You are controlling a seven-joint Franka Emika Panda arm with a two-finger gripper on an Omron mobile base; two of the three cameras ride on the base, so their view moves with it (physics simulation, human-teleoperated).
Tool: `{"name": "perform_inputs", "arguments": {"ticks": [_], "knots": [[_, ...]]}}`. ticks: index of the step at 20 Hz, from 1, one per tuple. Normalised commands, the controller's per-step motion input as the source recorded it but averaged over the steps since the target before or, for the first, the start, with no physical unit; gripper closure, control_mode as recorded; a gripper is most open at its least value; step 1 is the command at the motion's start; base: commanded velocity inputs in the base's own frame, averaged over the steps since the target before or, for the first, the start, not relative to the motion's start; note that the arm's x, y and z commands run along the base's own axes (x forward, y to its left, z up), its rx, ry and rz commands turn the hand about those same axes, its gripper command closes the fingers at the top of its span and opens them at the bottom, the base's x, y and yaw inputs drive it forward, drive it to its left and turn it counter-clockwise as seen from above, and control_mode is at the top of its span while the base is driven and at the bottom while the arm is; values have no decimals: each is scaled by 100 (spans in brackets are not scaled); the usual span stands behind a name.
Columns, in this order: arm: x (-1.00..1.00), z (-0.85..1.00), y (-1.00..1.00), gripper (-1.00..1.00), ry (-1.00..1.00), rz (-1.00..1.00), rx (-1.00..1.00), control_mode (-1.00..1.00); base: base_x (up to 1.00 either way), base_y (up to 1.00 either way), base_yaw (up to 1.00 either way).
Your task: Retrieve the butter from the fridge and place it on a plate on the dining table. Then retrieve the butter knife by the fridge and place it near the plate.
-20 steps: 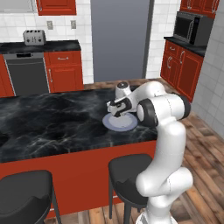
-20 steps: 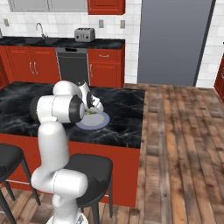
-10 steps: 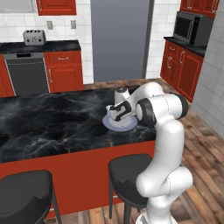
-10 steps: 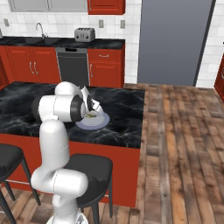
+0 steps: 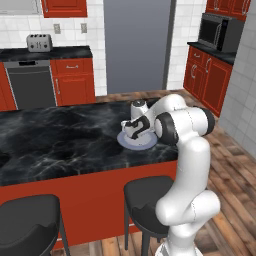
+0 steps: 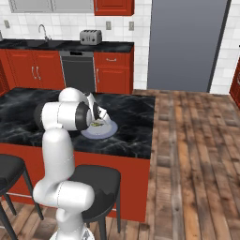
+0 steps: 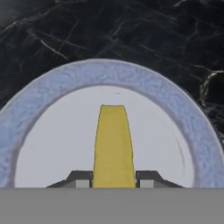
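The tall flat grey fridge (image 5: 137, 45) stands shut at the back, smooth and plain between red cabinets. In front, the long dining table (image 5: 60, 142) has a glossy black marble top threaded with white veins over a red base, with dark round stools (image 5: 27, 227) beneath. On the marble sits the round, flat pale blue-grey plate (image 7: 52, 87), its rim faintly grainy around a smoother, lighter centre. Above the plate, the gripper (image 7: 113, 177) holds the butter (image 7: 113, 144), a slim pale-yellow stick with straight sides, its jaws drawn in narrow against either side. Compared with a second ago the hand has sunk closer to the plate, and the butter remains clamped
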Motion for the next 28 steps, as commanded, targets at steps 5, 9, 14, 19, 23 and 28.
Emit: {"name": "perform_inputs", "arguments": {"ticks": [5, 9, 14, 19, 23, 28], "knots": [[0, -11, 0, -100, 0, 0, 1, -100, 0, 0, 0], [0, 0, 0, -100, 0, 0, 0, -100, 0, 0, 0], [0, 0, 0, -100, -1, 0, 0, -100, 0, 0, 0], [-10, 30, 0, -100, 10, 0, -2, -100, 0, 0, 0], [-54, 100, 0, -100, 15, 0, 8, -100, 0, 0, 0], [-83, 100, -18, -100, 15, 0, 12, -100, 0, 0, 0]]}}
